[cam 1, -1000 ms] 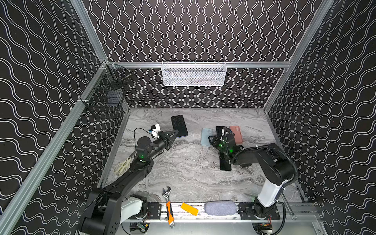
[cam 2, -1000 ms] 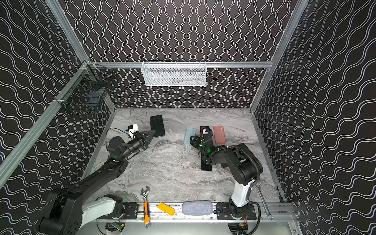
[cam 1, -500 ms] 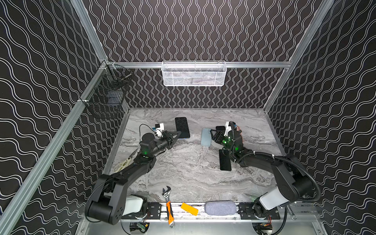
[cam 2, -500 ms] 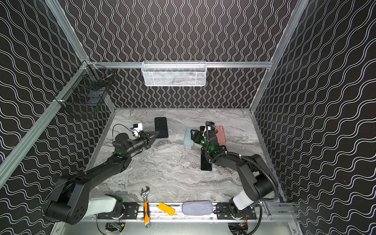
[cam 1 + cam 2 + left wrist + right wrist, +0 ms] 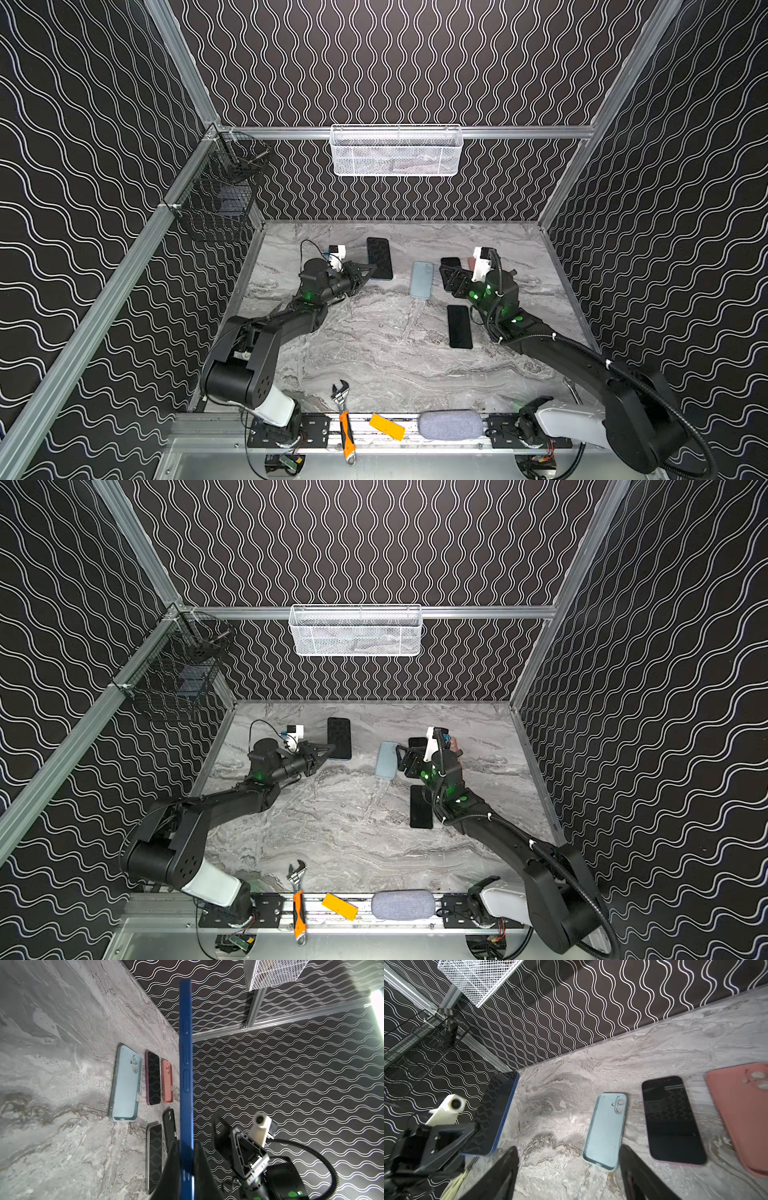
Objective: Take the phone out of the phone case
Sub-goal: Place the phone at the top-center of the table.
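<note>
In both top views, left jaws clamp the blue-cased phone [image 5: 379, 258] at its near end, bare bench [image 5: 374, 345] centre-stage. Left wrist: it's edge-on, pinched tight. Right wrist: right jaws gape wide over the pale blue case [image 5: 605, 1130]

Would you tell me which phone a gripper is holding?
The blue-edged phone, pinched at one end between the left fingers; the purple-edged phone and the black phone lie free on the table.

Black walls [image 5: 395, 62] patterned with white wavy lines enclose a grey marbled counter [image 5: 374, 353]. Aluminium rails [image 5: 519, 132] edge the walls. A white mesh basket [image 5: 395, 151] hangs at upper centre, a black wire basket [image 5: 216, 208] at left.
</note>
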